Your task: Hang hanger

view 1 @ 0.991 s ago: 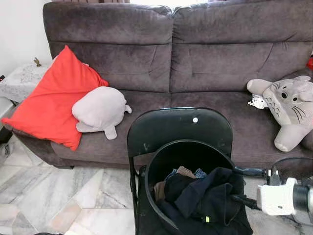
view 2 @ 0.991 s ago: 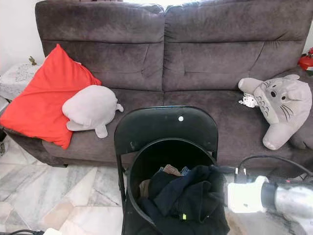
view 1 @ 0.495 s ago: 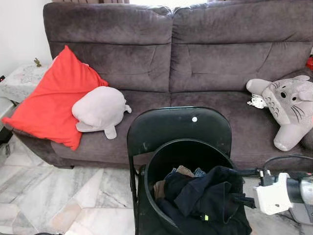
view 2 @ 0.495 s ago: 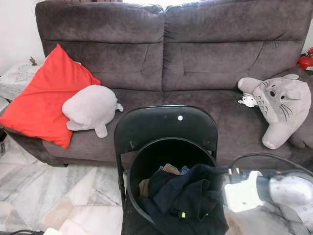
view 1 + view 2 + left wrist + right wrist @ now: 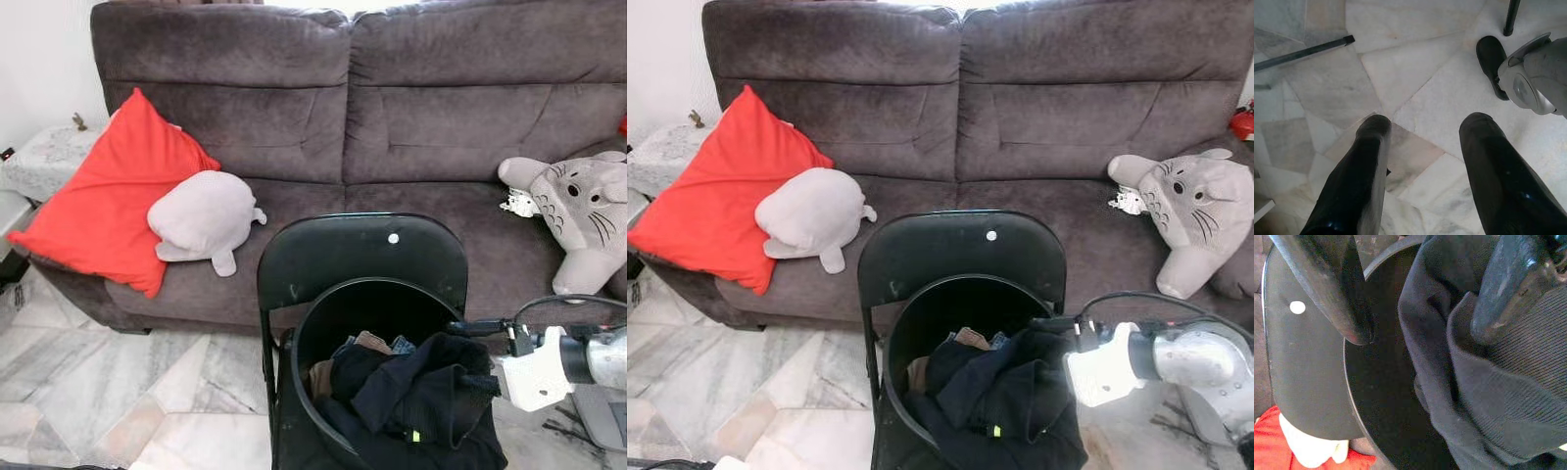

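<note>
I am at the start of the job. I cannot see a hanger anywhere yet; it may be hidden under the clothes, but I cannot tell. So I think this step is digging in the black basket (image 5: 323, 333), which sits on a black folding chair (image 5: 362, 250) in front of the grey sofa (image 5: 392, 117).

My right hand (image 5: 468, 338) reaches in from the right, at the rim of the basket, right over the dark clothes (image 5: 411, 392). Its two fingers are spread wide apart. In the right wrist view one finger (image 5: 1513, 279) rests on the dark cloth and the other finger (image 5: 1327, 279) hangs over the open part of the basket. It holds nothing yet.

Next I think I must push the fingers down around a fold of the cloth, close them, and lift, to see what lies below.

My left hand (image 5: 1425, 166) hangs idle over the marble floor (image 5: 1415, 73), fingers wide apart, holding nothing.
</note>
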Robot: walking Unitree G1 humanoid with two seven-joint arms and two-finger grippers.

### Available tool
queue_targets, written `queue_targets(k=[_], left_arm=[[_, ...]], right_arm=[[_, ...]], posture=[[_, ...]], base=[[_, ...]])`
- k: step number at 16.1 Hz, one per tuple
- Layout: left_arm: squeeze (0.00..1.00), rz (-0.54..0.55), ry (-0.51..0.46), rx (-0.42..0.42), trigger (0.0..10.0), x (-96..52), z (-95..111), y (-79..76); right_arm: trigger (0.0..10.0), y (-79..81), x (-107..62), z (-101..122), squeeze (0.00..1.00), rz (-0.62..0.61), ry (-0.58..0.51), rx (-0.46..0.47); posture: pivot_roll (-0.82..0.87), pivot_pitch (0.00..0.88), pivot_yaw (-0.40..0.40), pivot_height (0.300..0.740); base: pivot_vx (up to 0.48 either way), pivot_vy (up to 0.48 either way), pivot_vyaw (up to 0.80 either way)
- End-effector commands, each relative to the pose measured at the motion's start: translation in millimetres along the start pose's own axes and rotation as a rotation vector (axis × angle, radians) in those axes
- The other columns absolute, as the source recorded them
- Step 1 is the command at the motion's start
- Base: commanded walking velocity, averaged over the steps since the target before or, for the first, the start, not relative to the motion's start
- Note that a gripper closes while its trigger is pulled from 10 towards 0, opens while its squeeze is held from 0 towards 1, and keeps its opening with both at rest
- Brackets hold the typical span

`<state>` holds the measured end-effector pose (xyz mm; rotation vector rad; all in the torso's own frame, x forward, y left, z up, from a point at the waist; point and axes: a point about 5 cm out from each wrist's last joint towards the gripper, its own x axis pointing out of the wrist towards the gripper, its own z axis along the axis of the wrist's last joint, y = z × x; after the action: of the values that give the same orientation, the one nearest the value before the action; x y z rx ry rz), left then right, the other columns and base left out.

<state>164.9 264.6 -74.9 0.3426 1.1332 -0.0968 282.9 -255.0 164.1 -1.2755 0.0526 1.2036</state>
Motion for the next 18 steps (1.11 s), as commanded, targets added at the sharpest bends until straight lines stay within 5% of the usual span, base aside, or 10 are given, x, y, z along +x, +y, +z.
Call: queue_targets(k=[1,7,18], left_arm=[[0.0,0.01,0.031,0.002,10.0,-1.1,-8,2.4],[0.0,0.012,0.029,-0.004,10.0,-1.1,-8,2.2],[0.0,0.013,0.026,-0.012,10.0,-0.8,-8,1.1]], right_arm=[[10.0,-2.4,2.9,1,0.0,0.013,-0.014,-0.013],[10.0,-5.5,16.5,6,0.0,0.022,-0.089,-0.021],[10.0,11.8,27.9,12,0.0,0.165,-0.134,-0.195]], posture=[[-0.13,0.11,0.065,0.74],[-0.13,0.124,0.055,0.74],[-0.12,0.142,0.043,0.74]], base=[[0.0,0.0,0.0],[0.0,0.0,0.0],[0.0,0.0,0.0]])
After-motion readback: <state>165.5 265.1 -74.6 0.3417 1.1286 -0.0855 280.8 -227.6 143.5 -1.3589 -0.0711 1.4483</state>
